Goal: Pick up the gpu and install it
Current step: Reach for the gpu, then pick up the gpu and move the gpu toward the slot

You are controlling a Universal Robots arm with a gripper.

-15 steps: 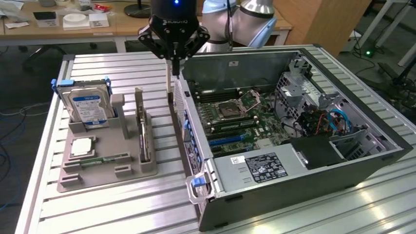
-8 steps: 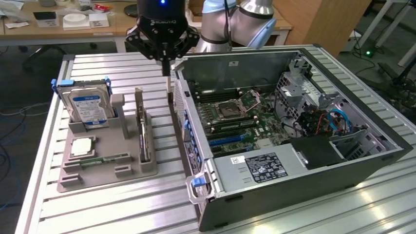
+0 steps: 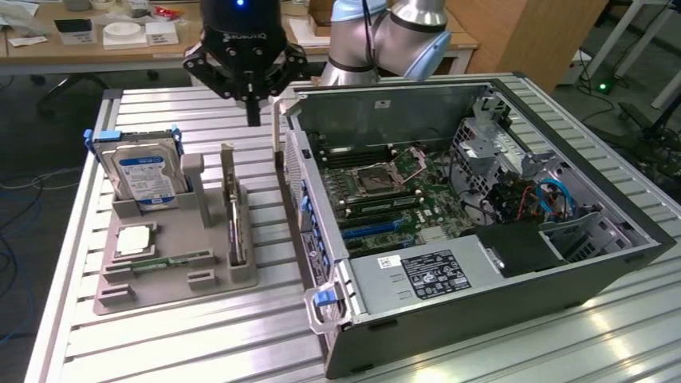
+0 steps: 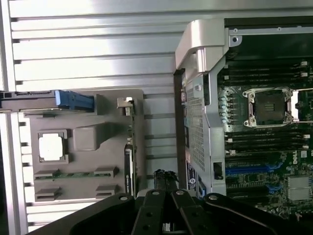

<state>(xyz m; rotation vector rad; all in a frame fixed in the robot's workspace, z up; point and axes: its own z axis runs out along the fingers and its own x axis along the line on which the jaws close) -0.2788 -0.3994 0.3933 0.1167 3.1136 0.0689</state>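
Gripper (image 3: 253, 118): its black fingers (image 4: 165, 177) are seen pressed together with nothing held between them. It is hung in the air just off the parts tray's case-side edge, above the bare strip of table, and is not in contact with any part.
GPU (image 3: 233, 215): it is stood on its long edge in a slot along the parts tray's case-side edge, untouched. In the wrist view it is seen edge-on as a thin dark strip (image 4: 128, 166).
Parts tray (image 3: 159, 281): a grey moulded holder is laid flat on the slatted aluminium table (image 3: 191, 327).
Hard drive (image 3: 143, 177): a silver drive with a blue label is stood upright in the tray's corner farthest from the case, at the same end of the tray as the gripper.
Processor chip (image 3: 135, 239): it is laid flat in a tray recess next to the hard drive, well apart from the GPU.
Memory stick (image 3: 171, 262): a narrow green stick is stood on its long edge in the tray, just beyond the processor chip on the side away from the hard drive.
Computer case (image 3: 511, 263): it is laid on its side with the panel off, just beside the tray on the exterior view's right.
Motherboard (image 3: 388, 195): it is exposed inside the case, with its processor socket (image 3: 381, 171) towards the tray's hard-drive end.
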